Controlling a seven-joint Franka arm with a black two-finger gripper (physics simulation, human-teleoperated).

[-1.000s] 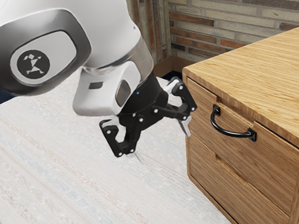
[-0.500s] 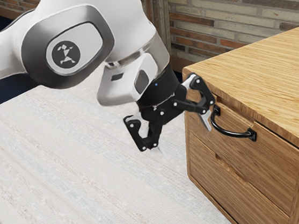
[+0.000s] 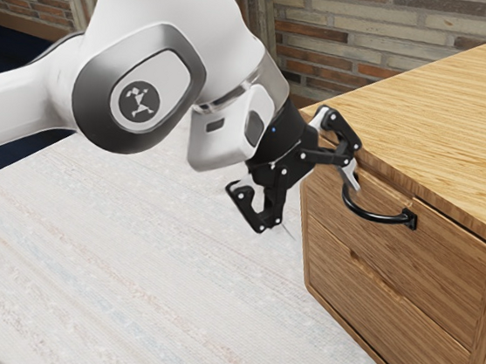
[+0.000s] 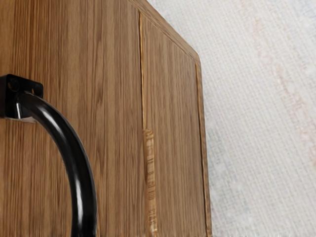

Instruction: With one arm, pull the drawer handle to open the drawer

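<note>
A wooden cabinet (image 3: 448, 113) stands at the exterior view's right, with two drawers in its front. The top drawer (image 3: 449, 258) carries a black curved handle (image 3: 378, 217) and its front lies flush with the lower drawer (image 3: 385, 326). My black gripper (image 3: 318, 205) is open, close to the cabinet's front corner. Its upper fingertip (image 3: 350, 177) is right at the handle's near end, and its lower fingertip (image 3: 285, 230) hangs in front of the cabinet's edge. In the wrist view the handle (image 4: 74, 158) and its mounting plate (image 4: 19, 94) loom close on the drawer front (image 4: 113, 123).
A pale woven tabletop (image 3: 126, 283) stretches under the arm and in front of the cabinet. A brick wall (image 3: 366, 29) runs behind. My white arm (image 3: 148, 92) comes in from the exterior view's left.
My hand has moved toward the exterior view's right and slightly up, from open table space to the cabinet front. The open fingers now reach the handle's near end. The drawer has not moved.
</note>
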